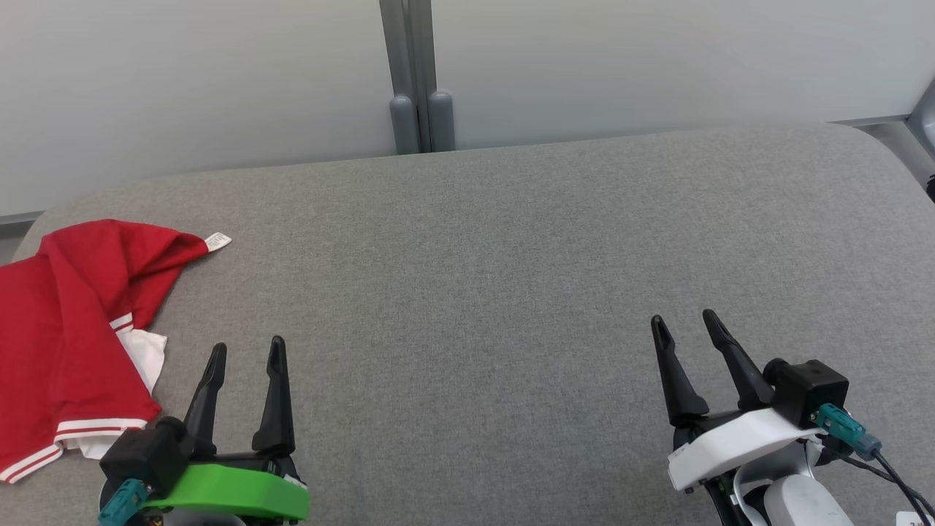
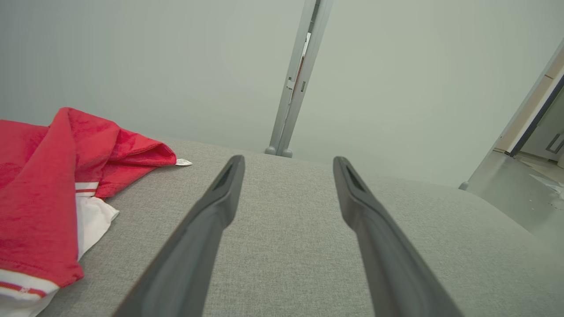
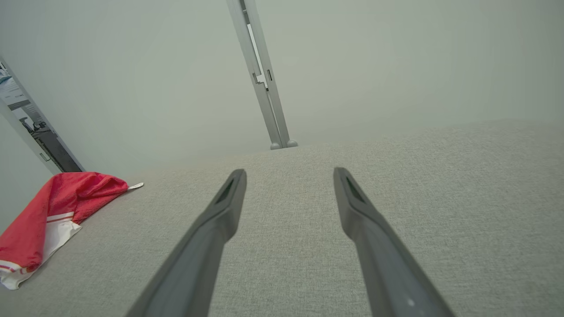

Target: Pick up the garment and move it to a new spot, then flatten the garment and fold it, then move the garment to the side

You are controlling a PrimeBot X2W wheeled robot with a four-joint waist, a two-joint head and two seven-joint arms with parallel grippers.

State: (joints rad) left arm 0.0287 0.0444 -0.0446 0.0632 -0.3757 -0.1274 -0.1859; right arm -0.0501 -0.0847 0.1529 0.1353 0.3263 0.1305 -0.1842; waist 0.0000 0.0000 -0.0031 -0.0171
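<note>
Red knit garment (image 1: 66, 329) with white striped trim, one piece, lies crumpled at the left edge of the grey woven-fabric bench (image 1: 475, 241) in the head view, one small white label (image 1: 218, 240) at its far corner. Two hands: left hand (image 1: 247, 345) just beside the garment, right hand (image 1: 684, 318) well apart, both released, empty. Left wrist view: two tapered dark fingers (image 2: 211, 220) spread wide, garment to their left. Right wrist view: two fingers likewise spread, garment far left.
</note>
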